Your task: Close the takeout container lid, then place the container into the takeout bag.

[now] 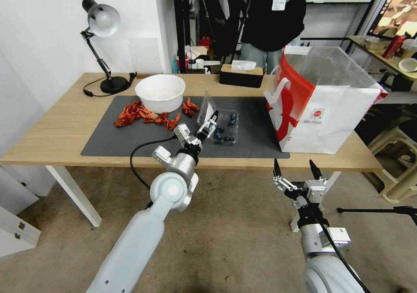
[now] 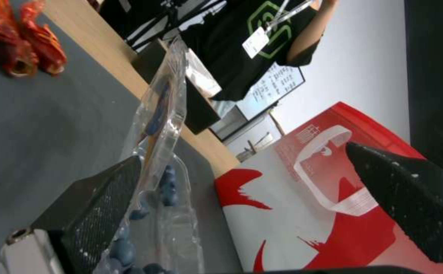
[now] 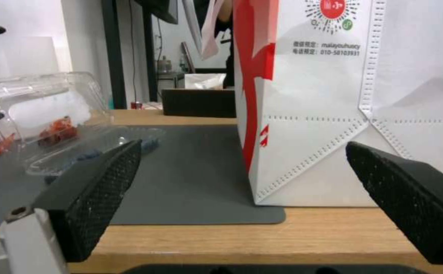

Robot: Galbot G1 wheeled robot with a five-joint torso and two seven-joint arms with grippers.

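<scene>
Left fingers (image 2: 92, 213): spread wide; one finger lay against the outer face of the lid, the other stood well apart toward the bag; nothing clamped.
Left gripper (image 1: 209, 124): over the grey mat, at the raised lid's edge, arm reaching in from the tabletop's front edge.
Lid (image 1: 206, 109): clear half w/ white label, stood up near vertical, tilted, hinged to the berry half.
Takeout container (image 1: 227, 128): open, on the mat, dark blueberries in the lower half; between the bowl and the bag, apart from both.
Right fingers (image 3: 99, 190): wide apart, empty.
Right gripper (image 1: 296, 170): just off the tabletop's front edge, below the bag, fingers pointing up at it.
Takeout bag (image 1: 321, 106): upright on the tabletop's right part, mouth open w/ clear liner, red side panel facing the container, base partly on the mat.
Mat (image 1: 126, 136): dark grey, under container, bowl, red bits.
Bowl (image 1: 160, 93): round, white, far-left of container; red food pieces (image 1: 130, 114) scattered round its front.
Tissue box (image 1: 241, 73): at the tabletop's back edge.
Lamp (image 1: 102, 45): back-left corner.
</scene>
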